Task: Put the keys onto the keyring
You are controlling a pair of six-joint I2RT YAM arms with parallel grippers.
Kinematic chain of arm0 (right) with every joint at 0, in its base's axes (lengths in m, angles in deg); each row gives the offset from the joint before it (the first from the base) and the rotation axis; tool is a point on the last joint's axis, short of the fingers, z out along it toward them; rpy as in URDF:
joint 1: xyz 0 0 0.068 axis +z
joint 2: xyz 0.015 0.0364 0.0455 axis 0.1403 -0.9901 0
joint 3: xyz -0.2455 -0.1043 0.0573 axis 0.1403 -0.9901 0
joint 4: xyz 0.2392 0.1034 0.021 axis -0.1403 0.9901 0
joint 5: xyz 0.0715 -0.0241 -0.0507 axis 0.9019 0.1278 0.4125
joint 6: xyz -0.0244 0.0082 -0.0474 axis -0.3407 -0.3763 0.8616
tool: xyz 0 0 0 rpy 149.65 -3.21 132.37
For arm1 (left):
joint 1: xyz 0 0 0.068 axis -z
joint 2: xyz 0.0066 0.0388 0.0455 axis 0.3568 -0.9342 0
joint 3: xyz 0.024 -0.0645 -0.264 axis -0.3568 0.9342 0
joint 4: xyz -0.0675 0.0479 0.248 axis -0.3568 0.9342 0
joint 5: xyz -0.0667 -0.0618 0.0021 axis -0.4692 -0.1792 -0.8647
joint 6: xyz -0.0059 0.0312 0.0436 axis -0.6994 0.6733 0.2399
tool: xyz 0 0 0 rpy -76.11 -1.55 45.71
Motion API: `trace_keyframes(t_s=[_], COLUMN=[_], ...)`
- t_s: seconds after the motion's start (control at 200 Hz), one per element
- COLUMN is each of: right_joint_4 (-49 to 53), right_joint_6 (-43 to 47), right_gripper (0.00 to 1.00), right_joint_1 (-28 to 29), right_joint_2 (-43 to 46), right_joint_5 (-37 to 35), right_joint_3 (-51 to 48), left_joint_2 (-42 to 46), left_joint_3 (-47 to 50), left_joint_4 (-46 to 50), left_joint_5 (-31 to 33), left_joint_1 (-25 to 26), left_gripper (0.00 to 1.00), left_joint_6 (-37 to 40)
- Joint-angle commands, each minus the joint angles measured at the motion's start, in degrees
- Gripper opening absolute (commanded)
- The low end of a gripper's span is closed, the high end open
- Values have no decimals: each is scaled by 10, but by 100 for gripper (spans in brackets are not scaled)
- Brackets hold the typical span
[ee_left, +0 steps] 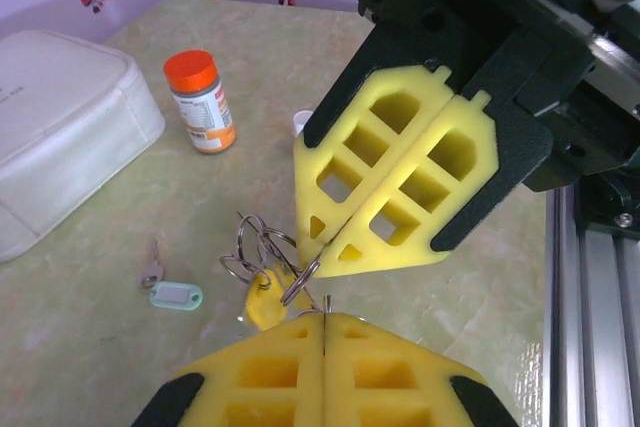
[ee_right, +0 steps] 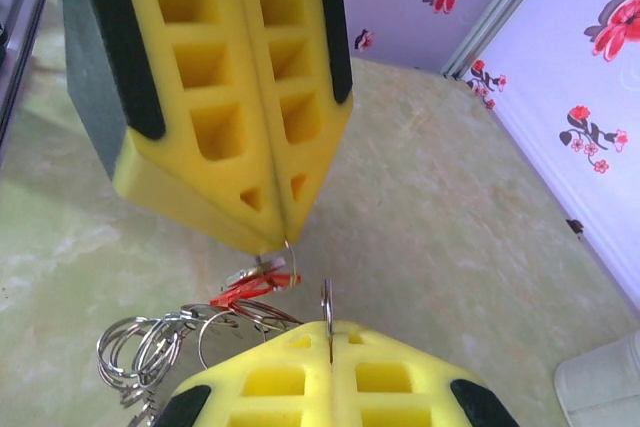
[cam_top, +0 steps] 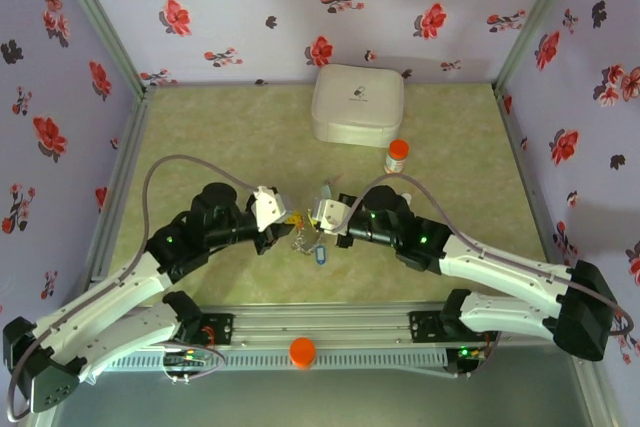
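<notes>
Right now the left fingers point(ee_left: 321, 332) are pressed tight together, nose to nose with the right fingers point(ee_left: 336, 244), which are closed just as firmly. A sliver of thin wire pokes out of the left pair's seam. From the right wrist, the right pair's own seam nips the edge of a thin metal loop. That loop belongs to the keyring point(ee_right: 150, 347), a tangle of silvery wire rings bunched just beside both sets of tips. A red tag point(ee_right: 250, 287) sits right under the tip of the left fingers, and a yellow tag point(ee_left: 265, 305) lies just ahead of them, touching the rings. Off to one side, well clear of both pairs, a small silver key point(ee_left: 150, 265) with a pale blue-green tag point(ee_left: 176, 295) lies flat on the worktop point(ee_left: 90, 367). Beyond it stand an orange-capped bottle point(ee_left: 200, 102) and a white box point(ee_left: 60, 137).
</notes>
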State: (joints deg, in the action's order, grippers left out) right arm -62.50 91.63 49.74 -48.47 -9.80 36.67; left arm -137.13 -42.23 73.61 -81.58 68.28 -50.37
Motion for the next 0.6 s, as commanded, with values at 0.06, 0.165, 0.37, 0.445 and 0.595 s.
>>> trace_keyframes(t_s=[0.06, 0.165, 0.37, 0.445, 0.595], right_joint_4=[-41, -48, -47, -35, -7], right_joint_6=[5, 2, 4, 7, 19], right_gripper=[0, 0, 0, 0, 0], right_joint_1=[12, 14, 22, 25, 31], right_joint_2=[4, 7, 5, 1, 1], right_joint_5=[-11, -16, -54, -61, -70], right_joint_3=[1, -3, -4, 1, 9], left_joint_2=[-29, -36, -26, -22, -14], left_joint_3=[-18, -18, -11, -6, -1], left_joint_4=[-3, -3, -16, -23, -29], left_joint_5=[-16, -16, -16, -16, -15], left_joint_1=[3, 4, 4, 5, 6], left_gripper=[0, 0, 0, 0, 0], left_joint_6=[-75, -87, -87, -85, -75])
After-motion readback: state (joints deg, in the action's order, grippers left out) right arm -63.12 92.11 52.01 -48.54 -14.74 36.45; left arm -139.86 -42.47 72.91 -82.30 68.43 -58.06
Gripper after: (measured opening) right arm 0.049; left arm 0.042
